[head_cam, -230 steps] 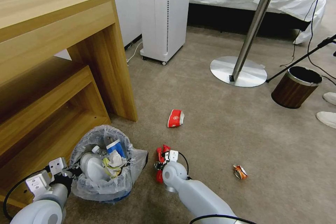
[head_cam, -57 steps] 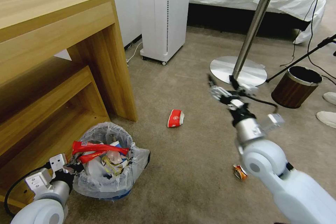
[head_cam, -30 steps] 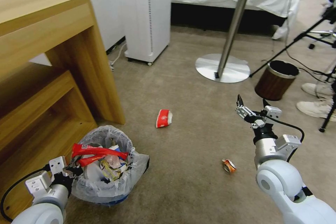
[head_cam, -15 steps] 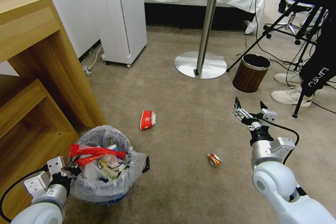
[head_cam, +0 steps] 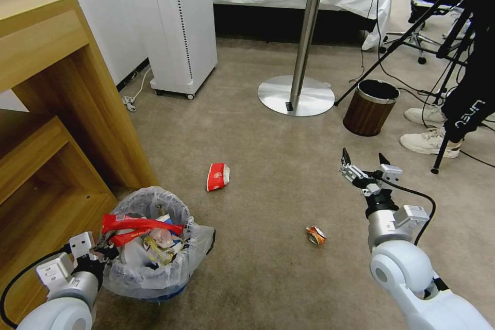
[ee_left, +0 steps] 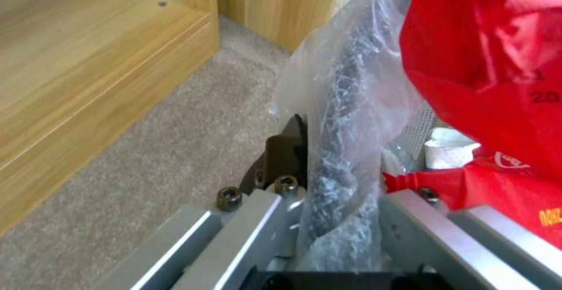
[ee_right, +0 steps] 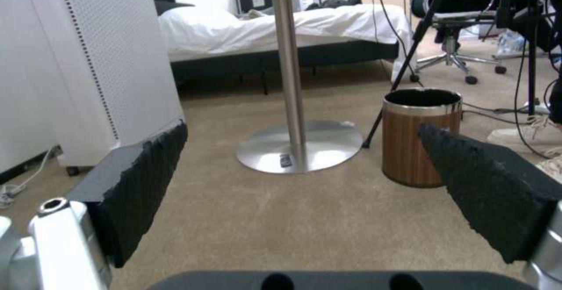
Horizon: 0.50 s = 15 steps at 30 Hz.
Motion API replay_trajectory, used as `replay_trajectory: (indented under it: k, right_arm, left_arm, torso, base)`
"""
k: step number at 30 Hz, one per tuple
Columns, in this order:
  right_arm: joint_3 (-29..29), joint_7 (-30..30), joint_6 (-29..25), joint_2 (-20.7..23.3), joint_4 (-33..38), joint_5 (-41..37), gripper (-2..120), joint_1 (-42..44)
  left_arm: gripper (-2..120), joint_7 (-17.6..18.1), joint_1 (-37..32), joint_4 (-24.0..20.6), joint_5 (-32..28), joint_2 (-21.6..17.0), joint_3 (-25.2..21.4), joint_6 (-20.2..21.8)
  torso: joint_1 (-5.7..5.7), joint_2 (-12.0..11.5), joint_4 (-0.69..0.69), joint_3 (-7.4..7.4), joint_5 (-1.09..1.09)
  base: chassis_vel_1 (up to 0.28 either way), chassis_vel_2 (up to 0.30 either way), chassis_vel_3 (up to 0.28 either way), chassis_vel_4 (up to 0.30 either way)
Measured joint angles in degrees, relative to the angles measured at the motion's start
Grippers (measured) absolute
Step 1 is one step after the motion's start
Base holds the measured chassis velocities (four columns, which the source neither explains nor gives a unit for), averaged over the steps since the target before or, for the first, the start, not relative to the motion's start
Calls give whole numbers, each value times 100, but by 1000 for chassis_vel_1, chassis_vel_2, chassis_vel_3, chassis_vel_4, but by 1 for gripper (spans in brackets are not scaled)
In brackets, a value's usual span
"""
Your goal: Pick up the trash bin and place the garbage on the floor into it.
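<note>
The trash bin [head_cam: 154, 273], lined with a crinkled whitish bag, is at the lower left by the wooden desk. Red wrappers [head_cam: 139, 226] lie across the litter inside it. My left gripper [head_cam: 103, 250] is shut on its near rim; in the left wrist view the gripper [ee_left: 340, 202] clamps the bagged rim [ee_left: 342, 119] next to a red wrapper [ee_left: 486, 62]. On the floor [head_cam: 268, 278] lie a red-white paper cup [head_cam: 217, 177] and a crushed can [head_cam: 315, 234]. My right gripper [head_cam: 363, 162] hangs open and empty above the carpet, right of the can, jaws wide in its wrist view [ee_right: 301, 130].
A brown wood-look bin [head_cam: 370, 108] [ee_right: 421, 136] stands beyond my right gripper, beside the round table's steel base [head_cam: 295, 95]. A white tower unit [head_cam: 180, 26] and a cable sit at the back left. A person's shoes [head_cam: 428, 142] and tripod legs [head_cam: 443, 139] are at the right.
The red wrappers left the floor and now lie on the bin's contents. My right arm swung out to the right with open jaws. The camera turned right; the left gripper kept its hold.
</note>
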<state>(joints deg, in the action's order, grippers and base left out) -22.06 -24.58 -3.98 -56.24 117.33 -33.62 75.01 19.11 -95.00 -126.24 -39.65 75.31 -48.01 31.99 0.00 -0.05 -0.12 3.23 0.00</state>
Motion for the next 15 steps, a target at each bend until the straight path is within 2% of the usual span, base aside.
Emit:
replay_trajectory:
  k: [5, 12, 15]
  right_arm:
    - [26, -2, 0, 14, -8, -3, 100, -6]
    - [175, -7, -149, 22, -105, 79, 100, -60]
    - [298, -46, -47, 75, -114, -69, 100, -126]
  left_arm:
    - [1, -1, 8, 11, -1, 8, 0, -15]
    - [1, -8, 8, 44, -1, 4, -3, -52]
    - [1, -9, 12, 50, 7, 7, 1, -54]
  torso:
    - [0, 0, 0, 0, 0]
    - [1, 0, -1, 2, -1]
    - [1, -1, 0, 4, 2]
  base:
    - [-116, 123, 97, -105]
    - [-191, 188, 198, -176]
    - [-84, 88, 110, -85]
